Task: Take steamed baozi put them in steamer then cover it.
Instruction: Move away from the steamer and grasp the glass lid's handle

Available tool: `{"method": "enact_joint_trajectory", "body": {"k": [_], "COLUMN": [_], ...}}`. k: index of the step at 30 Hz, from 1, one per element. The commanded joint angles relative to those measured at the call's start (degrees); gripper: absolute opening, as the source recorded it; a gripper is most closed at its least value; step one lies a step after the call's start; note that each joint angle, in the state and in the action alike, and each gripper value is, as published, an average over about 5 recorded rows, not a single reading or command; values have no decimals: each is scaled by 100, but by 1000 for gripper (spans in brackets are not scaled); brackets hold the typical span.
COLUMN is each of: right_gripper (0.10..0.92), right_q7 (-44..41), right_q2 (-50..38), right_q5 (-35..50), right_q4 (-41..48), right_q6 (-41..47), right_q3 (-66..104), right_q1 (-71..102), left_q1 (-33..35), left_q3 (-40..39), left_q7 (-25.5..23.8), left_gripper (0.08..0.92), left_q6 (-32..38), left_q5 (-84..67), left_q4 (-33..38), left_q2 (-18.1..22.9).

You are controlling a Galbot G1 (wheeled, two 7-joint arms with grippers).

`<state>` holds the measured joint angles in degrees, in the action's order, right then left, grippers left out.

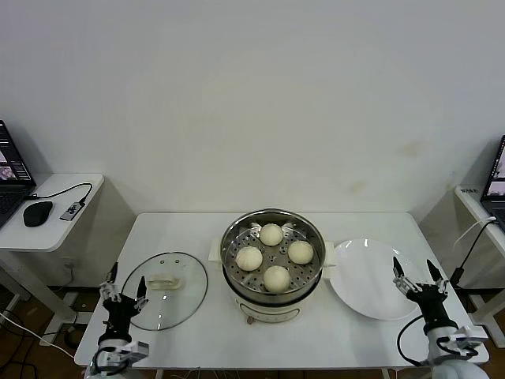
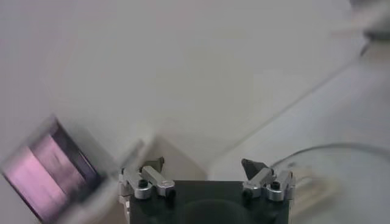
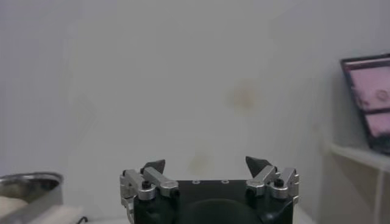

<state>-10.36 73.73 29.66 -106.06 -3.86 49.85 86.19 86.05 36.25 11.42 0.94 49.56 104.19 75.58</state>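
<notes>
Several cream-white baozi (image 1: 271,234) lie on the perforated tray inside the round steel steamer (image 1: 231,237), which stands uncovered at the table's middle. The clear glass cover (image 1: 177,308) lies flat on the table left of the steamer, its cream handle (image 1: 163,280) facing up. My left gripper (image 1: 126,284) is open at the cover's left edge, near the table's front left, with nothing between its fingers. The cover's rim (image 2: 323,148) shows beside the left gripper (image 2: 204,163) in the left wrist view. My right gripper (image 1: 414,272) is open and empty at the front right. The steamer's rim (image 3: 27,180) shows beside the right gripper (image 3: 206,163) in the right wrist view.
A bare white plate (image 1: 367,278) lies right of the steamer, just left of my right gripper. A side table (image 1: 55,229) on the left holds a laptop (image 1: 12,178), a mouse (image 1: 37,213) and a cable. Another side table (image 1: 477,207) with a laptop (image 3: 368,97) stands at the right.
</notes>
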Motion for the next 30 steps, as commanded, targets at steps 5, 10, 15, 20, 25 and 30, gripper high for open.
{"method": "enact_joint_trajectory", "body": {"k": [5,10,15,20,25,30], "right_gripper": [823,823,823,823,823,823], "right_q7": [37,33,34,34,34,34], "right_q2": [341,451,466,505,540,558], "right_q5": [-130,-179,-209,-226,-261,-256], "right_q4": [-154,-174,-198,-212,-203,-206], "right_q6": [-137,-139,-175,-193,-235,-234], "right_q3": [120,148,152,151,153,182], "right_q1": [223,202,254,262,286,290], "left_q1": [-299,-372,-604,-778,-887,-1036], "left_q3": [-332,-379,-377,-372,-413,-453], "left_q7": [-38,-100,-89,-39,-185,-328], "left_gripper": [823,823,823,823,823,823], "left_q6": [647,500,286,76,-66,-123], "left_q5": [1631,1786,1911,1930,1812,1853], "left_q4": [-1015,-1241,-1405,-1450,-1447,-1539], "left_q2": [-524,-495,-451,-415,-431,-433]}}
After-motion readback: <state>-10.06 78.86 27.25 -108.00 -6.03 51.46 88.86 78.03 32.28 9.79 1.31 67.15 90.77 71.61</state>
